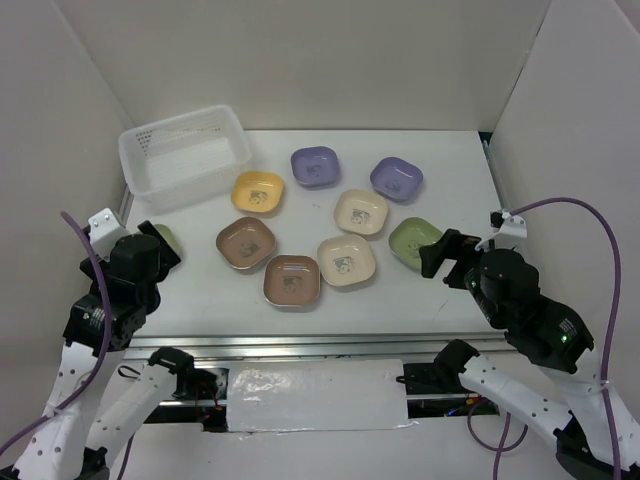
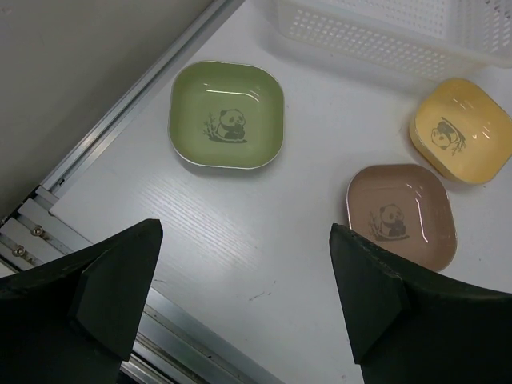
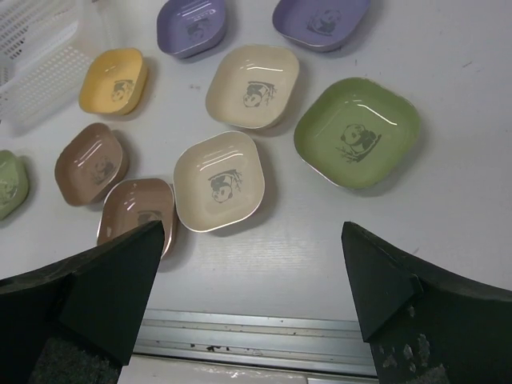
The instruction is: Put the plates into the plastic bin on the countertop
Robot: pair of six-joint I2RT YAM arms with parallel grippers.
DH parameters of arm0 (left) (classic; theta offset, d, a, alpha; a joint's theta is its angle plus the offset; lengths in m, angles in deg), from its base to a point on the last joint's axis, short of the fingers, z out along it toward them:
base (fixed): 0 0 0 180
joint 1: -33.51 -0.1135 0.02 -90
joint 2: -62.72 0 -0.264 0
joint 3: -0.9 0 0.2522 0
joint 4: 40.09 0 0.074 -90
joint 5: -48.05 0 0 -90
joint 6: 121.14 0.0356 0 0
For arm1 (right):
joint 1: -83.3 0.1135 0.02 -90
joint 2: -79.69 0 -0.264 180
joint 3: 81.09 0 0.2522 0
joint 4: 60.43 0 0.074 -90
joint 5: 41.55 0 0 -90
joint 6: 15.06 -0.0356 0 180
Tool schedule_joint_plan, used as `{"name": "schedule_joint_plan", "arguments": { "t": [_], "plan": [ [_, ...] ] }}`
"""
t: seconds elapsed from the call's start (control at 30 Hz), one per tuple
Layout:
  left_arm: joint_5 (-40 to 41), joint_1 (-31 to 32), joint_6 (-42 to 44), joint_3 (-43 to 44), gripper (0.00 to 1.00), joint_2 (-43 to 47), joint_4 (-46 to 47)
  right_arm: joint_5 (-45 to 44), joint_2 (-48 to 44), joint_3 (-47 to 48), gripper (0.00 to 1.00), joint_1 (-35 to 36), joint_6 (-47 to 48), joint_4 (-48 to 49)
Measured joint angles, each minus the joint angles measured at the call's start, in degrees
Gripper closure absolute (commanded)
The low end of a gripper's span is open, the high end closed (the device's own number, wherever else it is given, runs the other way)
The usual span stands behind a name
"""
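Observation:
The plastic bin stands empty at the back left of the countertop. Several plates lie on the countertop: yellow, two purple, two cream, two brown, and two green. My left gripper is open and empty, hovering just short of the left green plate. My right gripper is open and empty, above the front edge near the right green plate.
White walls close in the left, back and right. A metal rail runs along the front edge. In the left wrist view the bin sits beyond the yellow and brown plates.

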Motion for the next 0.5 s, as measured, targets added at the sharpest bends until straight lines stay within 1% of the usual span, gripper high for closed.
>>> {"name": "schedule_joint_plan", "arguments": {
  "t": [0.27,0.4,0.5],
  "plan": [
    [2.51,0.02,-2.99,0.09,0.01,-1.46,-2.23,0.68,-2.05,-0.22,0.0,0.0,1.07,0.07],
    [1.88,-1.49,-7.08,2.03,0.01,-7.19,-4.5,2.67,-2.19,-1.49,0.0,0.0,1.66,0.81],
    [-2.19,-5.46,-11.65,2.01,0.01,-12.9,-2.82,4.94,-2.12,-3.5,0.0,0.02,2.16,1.84]
  ]
}}
